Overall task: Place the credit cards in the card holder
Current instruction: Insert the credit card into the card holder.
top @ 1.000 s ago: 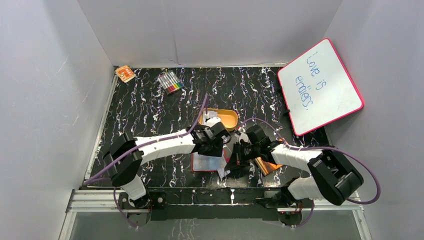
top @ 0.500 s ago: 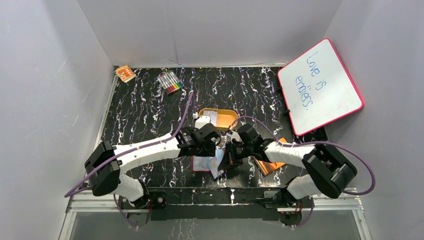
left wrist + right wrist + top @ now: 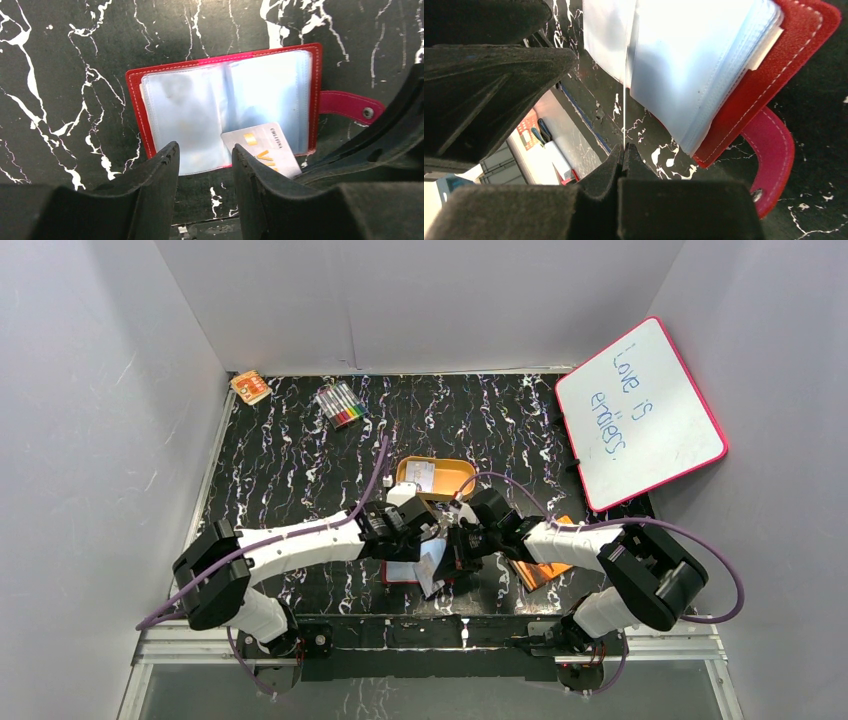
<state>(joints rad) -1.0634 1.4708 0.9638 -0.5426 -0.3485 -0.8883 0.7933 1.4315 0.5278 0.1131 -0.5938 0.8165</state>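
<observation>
In the top view much of the card holder [image 3: 400, 573] is hidden beneath the two wrists, and only a red edge and a pale patch can be made out; the orange booklet [image 3: 533, 573] is partly covered by the right arm; the orange tin [image 3: 450, 478] is seen beyond the arms, its contents too small to be told. In the right wrist view the credit card [image 3: 624, 115] is seen edge-on as a thin white line, so its face cannot be read; the far side of the card holder is cut off by the top of that picture. In the left wrist view the near end of the card is hidden behind a dark finger, and its print is only partly legible.

The card holder is laid open on the table [image 3: 60, 75], pale bluish pockets upward, with the closing tab [image 3: 350, 104] sticking out to one side, curving up off the table. The right end effector [image 3: 623, 149] is closed on the credit card, which is held tilted with its far corner over the near edge of the pockets on the tab side; whether it has entered a pocket cannot be told. The left end effector [image 3: 202, 155] is held partly open, with nothing between its fingers; it hangs over the near edge of the card holder, just beside the card; contact with the holder cannot be made out.
</observation>
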